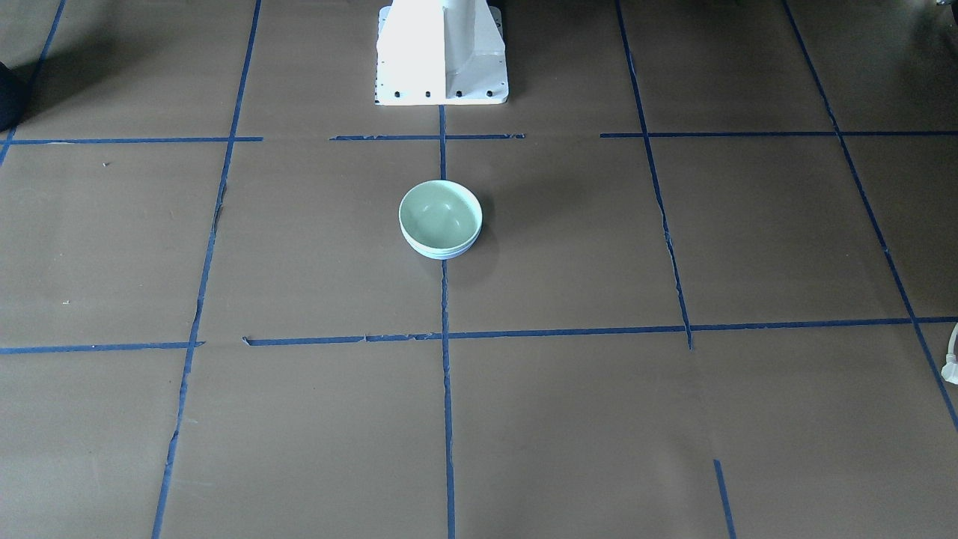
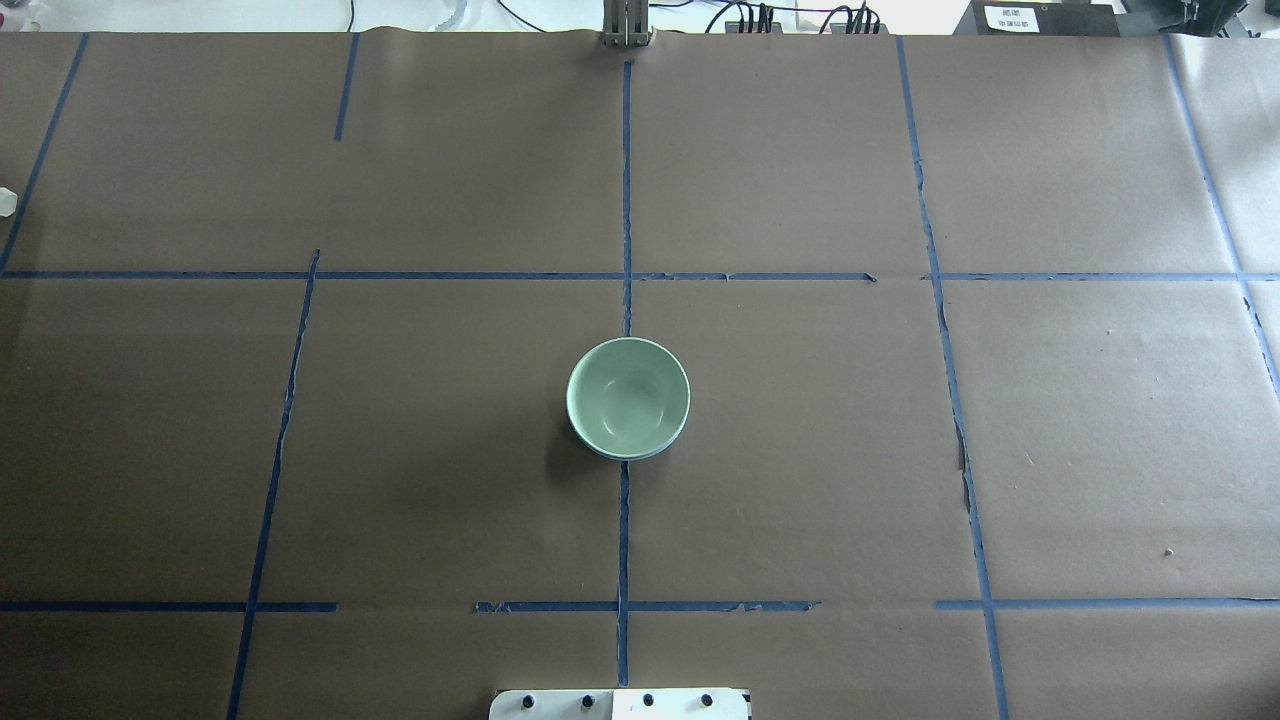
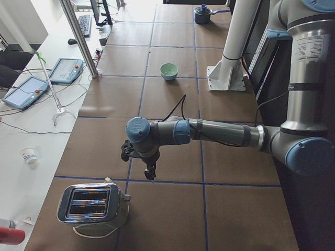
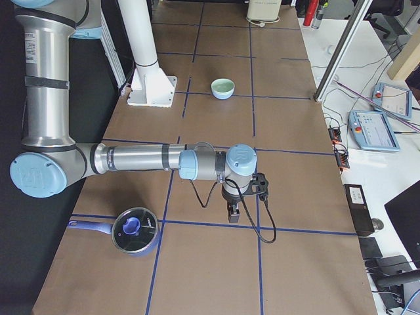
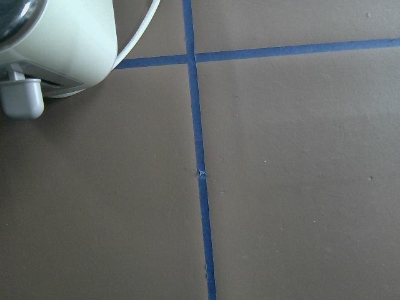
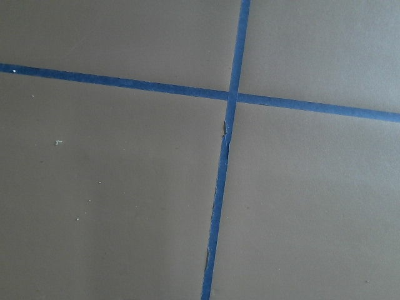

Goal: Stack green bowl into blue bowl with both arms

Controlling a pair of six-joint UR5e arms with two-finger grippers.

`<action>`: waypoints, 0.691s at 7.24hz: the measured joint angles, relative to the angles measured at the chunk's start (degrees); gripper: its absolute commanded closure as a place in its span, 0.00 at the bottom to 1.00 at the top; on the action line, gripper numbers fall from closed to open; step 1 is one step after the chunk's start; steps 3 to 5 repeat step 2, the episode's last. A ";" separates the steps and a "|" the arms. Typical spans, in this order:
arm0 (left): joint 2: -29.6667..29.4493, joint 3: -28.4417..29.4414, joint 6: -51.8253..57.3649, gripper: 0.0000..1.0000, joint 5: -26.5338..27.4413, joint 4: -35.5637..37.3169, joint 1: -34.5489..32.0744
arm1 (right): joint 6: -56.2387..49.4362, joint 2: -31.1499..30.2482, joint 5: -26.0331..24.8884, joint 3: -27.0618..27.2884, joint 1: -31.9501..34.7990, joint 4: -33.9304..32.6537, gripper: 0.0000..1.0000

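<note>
The green bowl [image 1: 440, 215] sits nested inside the blue bowl [image 1: 443, 255] at the table's middle, on the centre tape line. Only a thin blue rim shows under it. The stack also shows in the overhead view [image 2: 628, 395] and in both side views [image 3: 169, 69] [image 4: 222, 86]. My left gripper [image 3: 149, 175] hangs near the table's left end, far from the bowls. My right gripper [image 4: 233, 216] hangs near the right end, also far away. Both show only in side views, and both are open. Both wrist views show bare paper and tape.
A chrome and pale toaster [image 3: 94, 204] stands by the left gripper, and its corner shows in the left wrist view [image 5: 56, 50]. A blue lidded pot [image 4: 134, 231] sits near the right gripper. The white pedestal [image 1: 441, 52] stands behind the bowls.
</note>
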 measured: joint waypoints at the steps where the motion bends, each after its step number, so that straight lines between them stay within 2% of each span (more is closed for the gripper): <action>1: -0.01 0.04 0.00 0.00 0.02 -0.06 0.00 | 0.04 0.01 0.06 0.12 0.00 0.03 0.00; 5: -0.01 0.09 0.00 0.00 0.03 -0.07 0.00 | 0.07 0.02 0.09 0.26 0.00 0.05 0.00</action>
